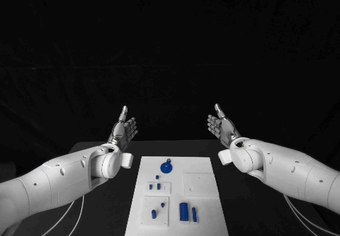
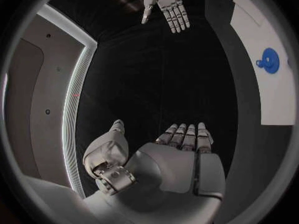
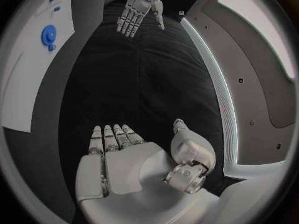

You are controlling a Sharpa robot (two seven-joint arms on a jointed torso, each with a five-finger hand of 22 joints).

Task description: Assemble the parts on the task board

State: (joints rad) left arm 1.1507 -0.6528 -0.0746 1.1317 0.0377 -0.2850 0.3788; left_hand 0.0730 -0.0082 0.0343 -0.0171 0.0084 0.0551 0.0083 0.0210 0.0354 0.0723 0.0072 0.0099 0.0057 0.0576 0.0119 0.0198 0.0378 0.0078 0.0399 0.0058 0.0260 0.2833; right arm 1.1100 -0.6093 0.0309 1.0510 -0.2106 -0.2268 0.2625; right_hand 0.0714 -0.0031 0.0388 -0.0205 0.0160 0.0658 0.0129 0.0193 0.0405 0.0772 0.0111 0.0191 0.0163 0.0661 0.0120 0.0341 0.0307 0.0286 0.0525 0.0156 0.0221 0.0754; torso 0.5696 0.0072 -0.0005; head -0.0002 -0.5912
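Above the far end of the table [image 1: 234,206] I see left hand [image 1: 124,130] and right hand [image 1: 224,129] raised, flat-fingered, grasping nothing; task board [image 1: 205,204] lies between the arms, blue parts [image 1: 167,167] resting on it.

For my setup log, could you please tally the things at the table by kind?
Blue parts: 8, all on the board, as far as the head view shows
White task board: 1
Robot hands: 2, the left hand and the right hand, both raised with fingers apart, holding nothing
Total: 11
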